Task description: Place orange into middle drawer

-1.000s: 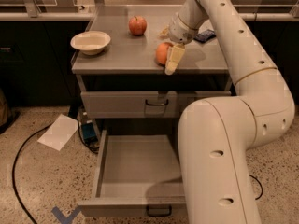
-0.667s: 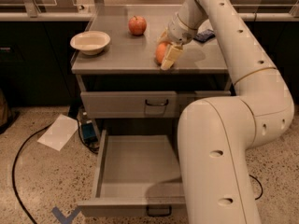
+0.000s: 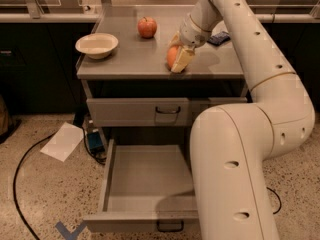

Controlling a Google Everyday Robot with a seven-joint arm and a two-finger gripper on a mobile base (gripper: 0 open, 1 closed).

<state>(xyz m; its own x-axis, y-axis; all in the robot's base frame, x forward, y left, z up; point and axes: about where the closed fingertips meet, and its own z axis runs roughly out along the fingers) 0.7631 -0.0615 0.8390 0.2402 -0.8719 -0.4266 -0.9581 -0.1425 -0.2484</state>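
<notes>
Camera view: claw grasping orange near front edge of tabletop, middle drawer open below.

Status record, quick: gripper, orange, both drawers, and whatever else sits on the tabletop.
gripper: low over the tabletop, against the orange's right side
orange: near the tabletop's front edge, not in any drawer
middle drawer: pulled open; the visible part of its inside is bare
upper drawer: shut
apple: on the tabletop, toward the back
bowl: on the tabletop, left side
</notes>
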